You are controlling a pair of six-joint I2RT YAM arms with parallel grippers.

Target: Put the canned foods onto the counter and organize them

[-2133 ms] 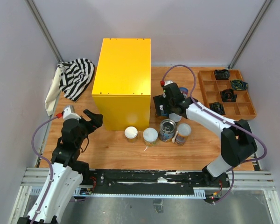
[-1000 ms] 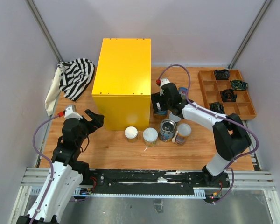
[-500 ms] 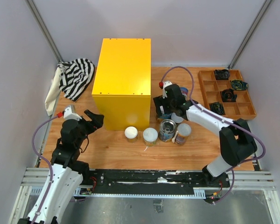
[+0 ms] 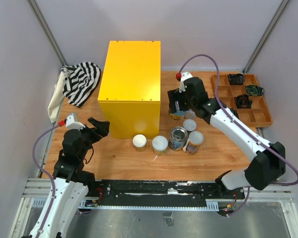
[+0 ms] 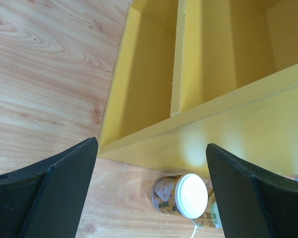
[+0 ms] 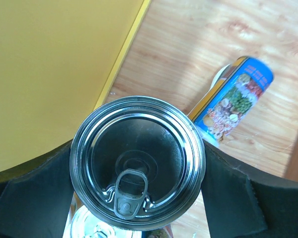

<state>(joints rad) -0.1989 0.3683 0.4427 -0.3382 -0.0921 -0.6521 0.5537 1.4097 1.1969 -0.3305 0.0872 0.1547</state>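
Our right gripper (image 6: 137, 166) clasps a silver-topped can (image 6: 139, 144) just beside the counter's (image 6: 49, 74) right face — to seat it well we should lift it above the top edge, level, before moving across — while our left gripper (image 5: 150, 148) hangs spread, empty.

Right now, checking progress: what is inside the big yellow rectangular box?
Left wrist view: two open compartments of the yellow box, split by a divider, nothing visible inside. Their far ends are cut off; overhead, its solid top hides the interior.

Pale grey walls (image 4: 213, 29); wooden tabletop (image 4: 119, 161); metal rail (image 4: 35, 186) along near edge; diagonal corner struts (image 4: 47, 32).
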